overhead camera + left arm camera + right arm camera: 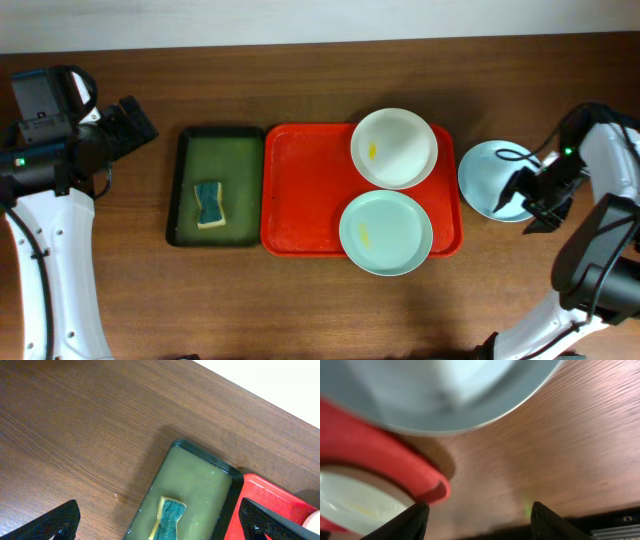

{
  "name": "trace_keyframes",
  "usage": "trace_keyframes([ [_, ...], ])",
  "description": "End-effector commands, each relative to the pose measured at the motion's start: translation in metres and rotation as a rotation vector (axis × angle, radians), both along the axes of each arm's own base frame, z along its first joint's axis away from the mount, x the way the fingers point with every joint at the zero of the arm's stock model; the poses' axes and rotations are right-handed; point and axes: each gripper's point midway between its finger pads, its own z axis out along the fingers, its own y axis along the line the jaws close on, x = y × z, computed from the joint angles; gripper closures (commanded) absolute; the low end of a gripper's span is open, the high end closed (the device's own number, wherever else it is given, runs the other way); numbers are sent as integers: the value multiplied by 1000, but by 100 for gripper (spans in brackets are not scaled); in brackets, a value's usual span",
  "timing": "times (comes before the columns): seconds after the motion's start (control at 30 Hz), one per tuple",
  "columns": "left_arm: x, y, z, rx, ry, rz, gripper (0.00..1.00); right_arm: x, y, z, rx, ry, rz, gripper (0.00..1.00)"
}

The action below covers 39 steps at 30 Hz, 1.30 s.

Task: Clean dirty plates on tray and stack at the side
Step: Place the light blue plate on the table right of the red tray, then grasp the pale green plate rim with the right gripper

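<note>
The red tray (pixel 300 190) lies mid-table. On its right half sit the white plate (pixel 394 148) and the mint green plate (pixel 386 232), each with a small yellow smear. The light blue plate (pixel 488 180) rests on the table just right of the tray. My right gripper (pixel 535 200) is open and empty at the blue plate's right edge. In the right wrist view (pixel 480 515) the blue plate (pixel 445 395) is above the jaws and the tray's rim (pixel 380 455) is to the left. My left gripper (pixel 135 120) is open and empty at the far left.
A dark green black-rimmed tray (pixel 215 150) lies left of the red tray and holds a blue-green and yellow sponge (pixel 208 203). The left wrist view shows the sponge (pixel 167 520) between the open jaws (pixel 160 527). The right arm's base stands at the front right.
</note>
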Motion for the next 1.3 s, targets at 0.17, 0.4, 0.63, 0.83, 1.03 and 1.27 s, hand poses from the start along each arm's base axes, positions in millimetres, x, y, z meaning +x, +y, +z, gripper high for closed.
trace_keyframes([
  [0.17,1,1,0,-7,-2,7,1,-10,73,13,34,55,302,44],
  [0.4,0,1,0,-7,-2,7,1,-24,117,18,29,109,483,52],
  [0.63,0,1,0,-7,-2,7,1,-31,148,39,10,33,602,54],
  [0.83,1,1,0,-7,-2,7,1,-40,154,68,-6,-83,633,55],
  [1.03,0,1,0,-7,-2,7,1,-49,152,46,-16,-143,625,59],
  [1.27,0,1,0,-7,-2,7,0,-33,142,-7,-124,-209,542,59],
])
